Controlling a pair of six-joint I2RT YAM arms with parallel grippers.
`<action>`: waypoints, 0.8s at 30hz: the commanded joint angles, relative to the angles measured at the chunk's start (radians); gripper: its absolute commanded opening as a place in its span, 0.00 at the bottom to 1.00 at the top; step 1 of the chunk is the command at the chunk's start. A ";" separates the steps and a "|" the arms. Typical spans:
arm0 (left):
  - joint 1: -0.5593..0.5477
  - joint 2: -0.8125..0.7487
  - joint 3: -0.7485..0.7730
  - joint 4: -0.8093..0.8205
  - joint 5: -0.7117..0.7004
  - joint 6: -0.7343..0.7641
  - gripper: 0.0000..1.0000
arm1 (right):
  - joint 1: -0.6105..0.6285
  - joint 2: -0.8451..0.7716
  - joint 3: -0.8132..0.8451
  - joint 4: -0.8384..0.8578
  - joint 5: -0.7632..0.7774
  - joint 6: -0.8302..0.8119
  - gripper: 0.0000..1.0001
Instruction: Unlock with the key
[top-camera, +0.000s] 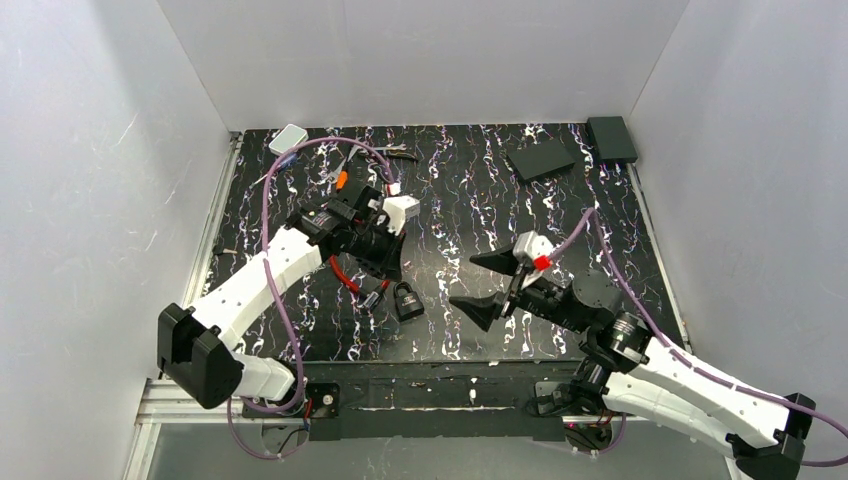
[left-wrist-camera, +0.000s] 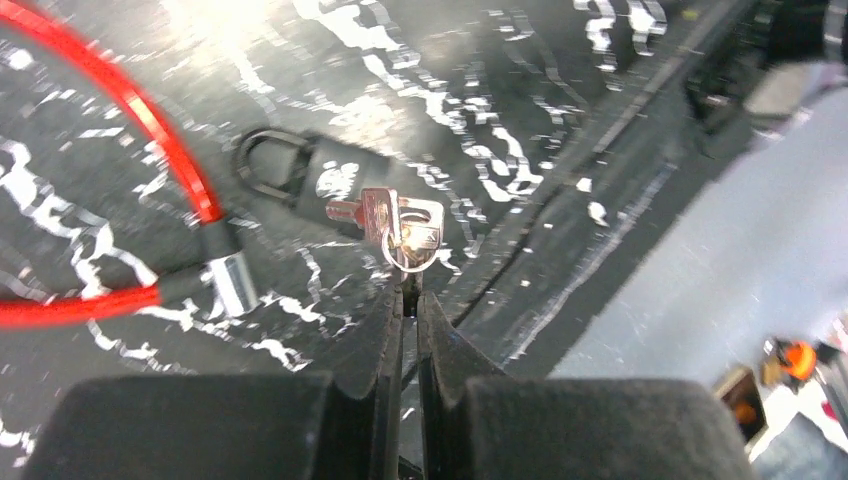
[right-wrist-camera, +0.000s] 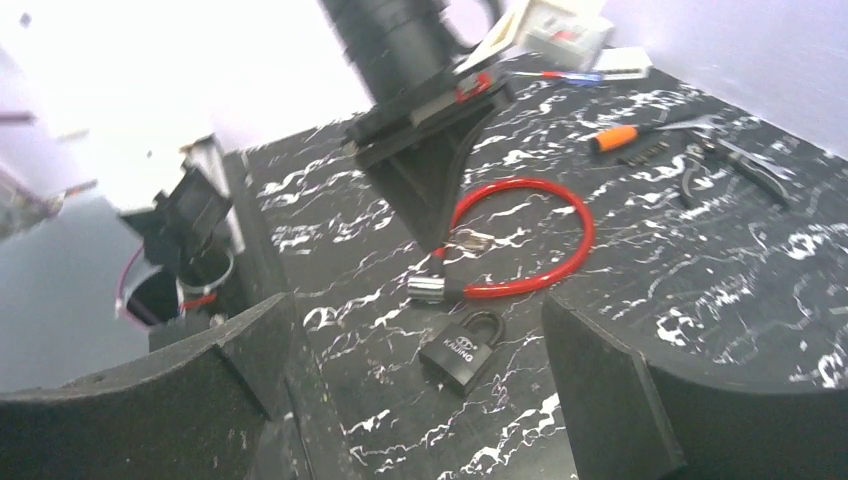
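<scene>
A black padlock (right-wrist-camera: 463, 352) lies flat on the marbled table (top-camera: 470, 200), shackle closed, in front of my right gripper (right-wrist-camera: 430, 400). That gripper stands wide open with nothing between its fingers (right-wrist-camera: 620, 400). My left gripper (left-wrist-camera: 410, 290) is shut on a ring of silver keys (left-wrist-camera: 400, 225), pinching it at the fingertips. The keys hang just above the padlock (left-wrist-camera: 320, 180), a little to its side. From above, the padlock (top-camera: 407, 300) sits just below and right of the left gripper (top-camera: 387, 268), and left of the right gripper (top-camera: 490, 285).
A red cable loop (right-wrist-camera: 560, 240) with a metal ferrule (right-wrist-camera: 425, 290) lies beside the padlock, apart from it. An orange-handled screwdriver (right-wrist-camera: 615, 137) and pliers (right-wrist-camera: 730, 160) lie farther back. A white box (top-camera: 288, 138), a black plate (top-camera: 540, 160) and a black box (top-camera: 611, 138) sit along the far edge.
</scene>
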 joint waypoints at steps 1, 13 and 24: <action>-0.009 -0.041 0.049 -0.026 0.298 0.097 0.00 | 0.006 0.030 -0.026 0.116 -0.218 -0.144 1.00; -0.022 -0.144 -0.092 0.105 0.546 0.061 0.00 | 0.006 0.112 -0.013 0.109 -0.312 -0.465 0.96; -0.074 -0.126 -0.110 0.113 0.519 0.058 0.00 | 0.018 0.264 0.055 0.092 -0.414 -0.565 0.81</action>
